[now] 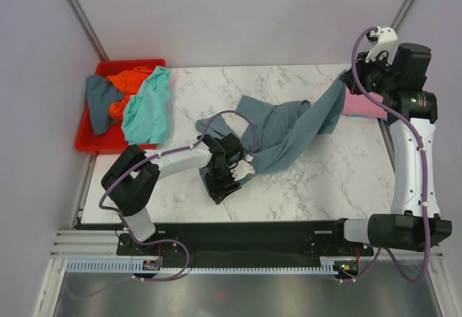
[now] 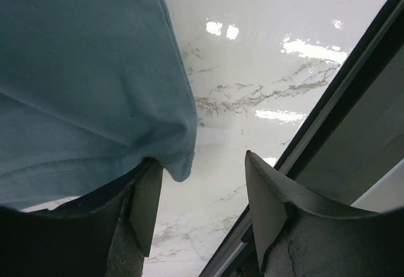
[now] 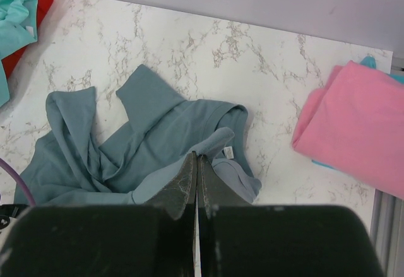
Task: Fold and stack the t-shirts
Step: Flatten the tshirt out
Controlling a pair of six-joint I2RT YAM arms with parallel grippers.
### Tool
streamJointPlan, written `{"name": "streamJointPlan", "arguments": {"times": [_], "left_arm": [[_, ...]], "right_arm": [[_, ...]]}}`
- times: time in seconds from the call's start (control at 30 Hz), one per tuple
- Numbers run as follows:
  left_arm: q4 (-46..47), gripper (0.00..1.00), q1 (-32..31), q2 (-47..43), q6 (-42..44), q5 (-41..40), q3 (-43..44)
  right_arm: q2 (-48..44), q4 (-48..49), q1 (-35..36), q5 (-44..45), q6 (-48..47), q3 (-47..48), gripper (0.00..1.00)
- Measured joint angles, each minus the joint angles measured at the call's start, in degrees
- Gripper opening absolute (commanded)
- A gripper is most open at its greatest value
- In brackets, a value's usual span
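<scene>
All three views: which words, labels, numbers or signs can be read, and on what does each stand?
Nothing can be read.
On the blue-grey t-shirt, a white neck tag: too small to read.
On the right arm, a green mark: too small and blurred to read.

LAYOUT | large t-shirt [image 1: 289,129] lay on table [image 1: 317,180], stretched between both claws | far end rose off table to right claw [image 1: 345,80] | near edge lay against left claw [image 1: 242,167] | folded t-shirt [image 1: 364,105] lay just beside right claw | bin [image 1: 83,142] holding heaped t-shirts [image 1: 144,107] sat well left of and behind left claw
</scene>
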Motion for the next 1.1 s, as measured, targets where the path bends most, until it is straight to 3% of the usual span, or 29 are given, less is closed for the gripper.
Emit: {"name": "streamJointPlan", "arguments": {"times": [0.43, 0.6, 0.7, 0.77, 0.97, 1.1], "left_arm": [[0.0, 0.62, -0.3, 4.8, -0.1, 0.0, 3.7], [3.2, 0.15, -0.3, 4.0, -2.8, -1.2, 2.2], [4.9, 0.11, -0.3, 2.7, -3.8, -2.6, 0.9], [5.4, 0.02, -0.3, 1.2, -4.1, -4.1, 0.1], [4.5, 0.02, -0.2, -4.9, -4.1, -11.4, 0.2], [2.6, 0.02, 1.7, -9.5, -3.7, -15.3, 6.6]], "right_arm": [[0.0, 0.0, 0.0, 0.3, -0.2, 0.0, 0.00], [0.0, 0.0, 0.0, 0.4, -0.2, 0.0, 0.00], [0.0, 0.1, 0.0, 0.4, -0.2, -0.1, 0.00], [0.0, 0.1, 0.0, 0.4, -0.2, -0.1, 0.00], [0.3, -0.1, 0.0, 1.4, -0.3, 1.1, 0.00], [2.2, 0.1, 0.0, 5.1, -1.1, 6.9, 0.00]]}}
